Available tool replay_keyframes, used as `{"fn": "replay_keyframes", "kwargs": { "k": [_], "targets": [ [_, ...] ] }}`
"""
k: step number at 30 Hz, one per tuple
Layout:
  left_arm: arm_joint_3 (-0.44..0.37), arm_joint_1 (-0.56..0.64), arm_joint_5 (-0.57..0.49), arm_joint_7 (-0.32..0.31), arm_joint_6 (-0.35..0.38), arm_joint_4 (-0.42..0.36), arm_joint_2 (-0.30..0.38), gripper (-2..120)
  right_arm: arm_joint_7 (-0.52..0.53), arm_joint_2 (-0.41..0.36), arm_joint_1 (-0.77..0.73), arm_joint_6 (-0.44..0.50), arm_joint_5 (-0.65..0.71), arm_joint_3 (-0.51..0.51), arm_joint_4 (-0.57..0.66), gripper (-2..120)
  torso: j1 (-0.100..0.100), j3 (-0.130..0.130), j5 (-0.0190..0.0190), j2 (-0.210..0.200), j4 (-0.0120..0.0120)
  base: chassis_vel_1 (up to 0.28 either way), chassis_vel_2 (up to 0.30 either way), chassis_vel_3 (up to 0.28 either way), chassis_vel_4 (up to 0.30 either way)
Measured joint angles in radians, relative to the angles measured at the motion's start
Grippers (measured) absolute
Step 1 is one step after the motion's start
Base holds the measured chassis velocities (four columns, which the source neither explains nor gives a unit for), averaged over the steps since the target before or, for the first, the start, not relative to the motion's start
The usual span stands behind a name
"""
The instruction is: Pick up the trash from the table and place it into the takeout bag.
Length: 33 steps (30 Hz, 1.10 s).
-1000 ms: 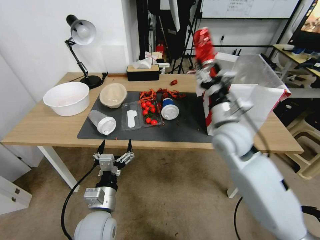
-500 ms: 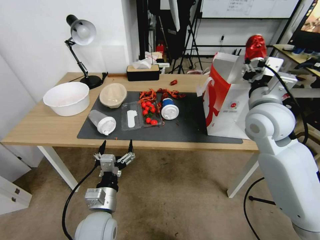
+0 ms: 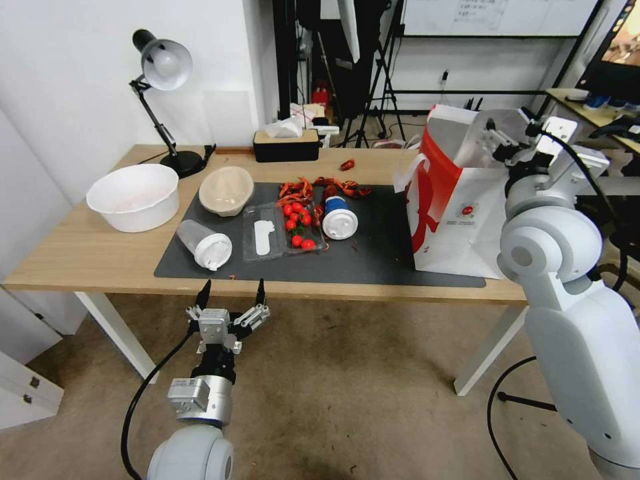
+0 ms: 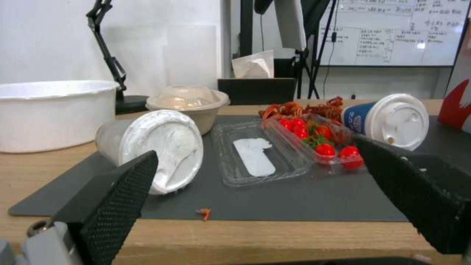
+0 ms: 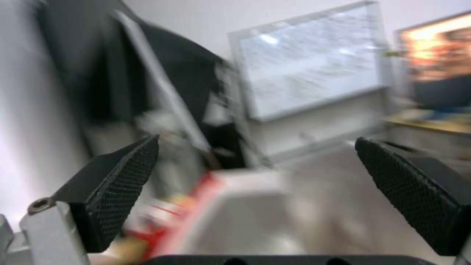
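- Fingers of your right gripper (image 5: 255, 195) stand wide apart with nothing between them; the right wrist view shows this, blurred, over the red edge and pale inside of the takeout bag (image 3: 460, 200).
- From the head view you see that gripper (image 3: 510, 137) up at the bag's open top, at the right end of the table (image 3: 87, 260).
- Your left gripper (image 3: 230, 293) waits below the table's near edge, fingers spread and empty.
- The left wrist view gives you the low look across the mat (image 4: 275, 202): clear cup (image 4: 152, 147) on its side, lid toward you; open clear tray (image 4: 260, 154) with tomatoes (image 4: 323, 141); blue cup (image 4: 392, 119) on its side.
- Beige bowl (image 3: 227, 190) sits at the mat's far left corner, with the white bowl (image 3: 133, 197) on bare wood further left.
- Red food scraps (image 3: 320, 188) lie along the mat's far edge, and one piece (image 3: 347, 164) lies on bare wood behind.
- A small red logo (image 3: 468, 211) marks the bag's white face; you cannot read its lettering, nor the whiteboard (image 4: 392, 33) writing.
- Open mat lies between the blue cup and the bag.
- Lamp (image 3: 160, 100) and tissue box (image 3: 287, 143) stand along the far edge.
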Motion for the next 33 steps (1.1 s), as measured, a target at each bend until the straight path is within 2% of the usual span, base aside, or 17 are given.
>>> {"fn": "replay_keyframes", "kwargs": {
  "k": [2, 4, 5, 8, 9, 12, 13, 17, 18, 21, 28, 33],
  "targets": [
    [0.000, 0.000, 0.000, 0.000, 0.000, -0.001, 0.000, 100, -0.108, -0.001, -0.019, 0.126, 0.056, 0.000, 0.031, 100, 0.000, 0.000, -0.0003, 0.000, 0.0002, 0.000, 0.000, 0.000, 0.000],
    [-0.001, 0.000, -0.001, 0.000, 0.000, -0.002, 0.000, 100, -0.223, -0.014, -0.076, 0.220, 0.052, -0.007, 0.063, 100, 0.000, 0.000, -0.0001, 0.000, 0.0000, 0.000, 0.000, 0.000, 0.000],
    [-0.001, 0.000, -0.001, 0.000, 0.000, -0.002, 0.000, 100, -0.223, -0.014, -0.076, 0.220, 0.052, -0.007, 0.063, 100, 0.000, 0.000, -0.0001, 0.000, 0.0000, 0.000, 0.000, 0.000, 0.000],
    [-0.002, -0.001, -0.005, 0.000, -0.002, -0.001, 0.000, 100, -0.391, -0.043, -0.231, 0.320, -0.069, -0.042, 0.116, 100, 0.000, 0.000, 0.0000, 0.000, -0.0002, 0.000, 0.000, 0.000, 0.000],
    [-0.002, -0.001, -0.005, 0.000, -0.002, -0.001, 0.000, 100, -0.391, -0.043, -0.231, 0.320, -0.069, -0.042, 0.116, 100, 0.000, 0.000, 0.0000, 0.000, -0.0002, 0.000, 0.000, 0.000, 0.000],
    [-0.003, -0.003, -0.007, 0.000, -0.004, 0.001, 0.000, 100, -0.451, -0.044, -0.354, 0.379, -0.192, -0.072, 0.138, 100, 0.000, 0.000, 0.0000, 0.000, -0.0001, 0.000, 0.000, 0.000, 0.000],
    [-0.003, -0.003, -0.007, 0.000, -0.004, 0.001, 0.000, 100, -0.451, -0.044, -0.354, 0.379, -0.192, -0.072, 0.138, 100, 0.000, 0.000, 0.0000, 0.000, -0.0001, 0.000, 0.000, 0.000, 0.000],
    [-0.004, -0.003, -0.009, 0.000, -0.007, 0.003, 0.000, 100, -0.455, -0.025, -0.539, 0.451, -0.375, -0.093, 0.156, 100, 0.000, 0.000, -0.0001, 0.000, -0.0004, 0.000, 0.000, 0.000, 0.000],
    [-0.004, -0.003, -0.009, 0.000, -0.007, 0.003, 0.000, 100, -0.455, -0.025, -0.539, 0.451, -0.375, -0.093, 0.156, 100, 0.000, 0.000, -0.0001, 0.000, -0.0004, 0.000, 0.000, 0.000, 0.000],
    [-0.006, -0.002, -0.012, 0.000, -0.010, 0.007, 0.000, 100, -0.419, 0.005, -0.674, 0.512, -0.502, -0.101, 0.151, 100, 0.000, 0.000, 0.0001, 0.000, -0.0002, 0.000, 0.000, 0.000, 0.000],
    [-0.006, -0.004, -0.015, 0.000, -0.012, 0.010, 0.000, 100, -0.372, 0.061, -0.834, 0.596, -0.604, -0.116, 0.122, 100, 0.000, 0.000, 0.0000, 0.000, 0.0000, 0.000, 0.000, 0.000, 0.000],
    [-0.006, -0.005, -0.016, 0.000, -0.012, 0.012, 0.000, 100, -0.319, 0.090, -0.885, 0.611, -0.616, -0.141, 0.101, 100, 0.000, 0.000, -0.0001, 0.000, 0.0000, 0.000, 0.000, 0.000, 0.000]
  ]
}}
